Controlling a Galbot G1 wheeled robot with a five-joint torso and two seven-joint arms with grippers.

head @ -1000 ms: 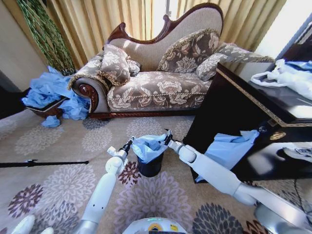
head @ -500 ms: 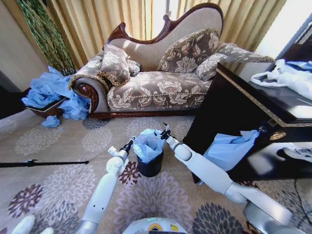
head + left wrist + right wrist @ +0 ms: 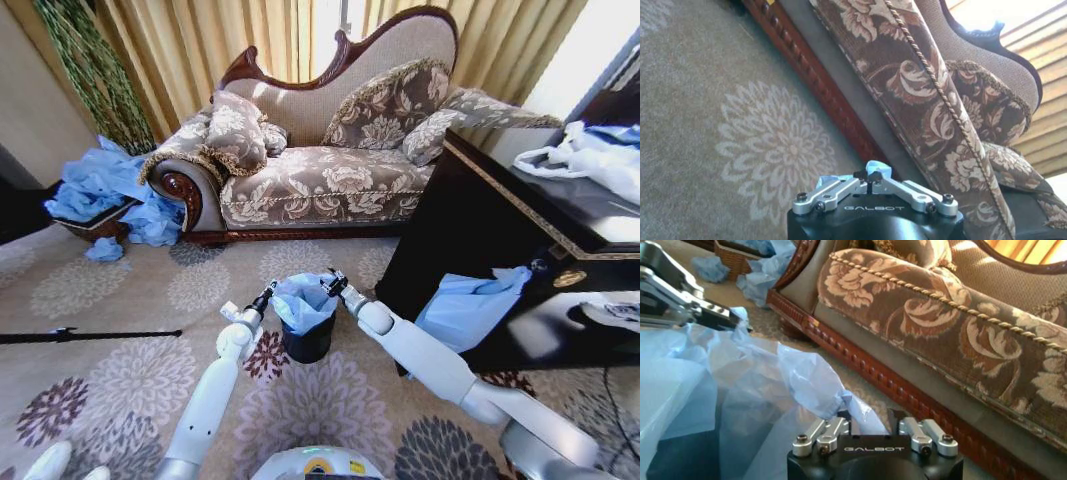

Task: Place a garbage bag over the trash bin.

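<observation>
The small black trash bin (image 3: 308, 343) stands on the patterned carpet in front of me. A light-blue garbage bag (image 3: 302, 300) bunches over its top, and its folds (image 3: 740, 385) spread wide in the right wrist view. My left gripper (image 3: 268, 292) is at the bag's left edge, shut on a small piece of blue film (image 3: 875, 168). My right gripper (image 3: 330, 282) is at the bag's right edge, still partly open and closing on the bag film. The left gripper (image 3: 715, 316) also shows across the bag in the right wrist view.
An ornate floral sofa (image 3: 320, 185) stands close behind the bin. A woven basket (image 3: 95, 222) heaped with blue bags sits at the far left. A dark cabinet (image 3: 480, 230) rises at the right, with a blue bag (image 3: 465, 305) hanging from it. A black rod (image 3: 90, 335) lies on the carpet.
My right gripper has moved left and slightly away from me, and is now closing on the bag's right edge. The left gripper has barely moved.
</observation>
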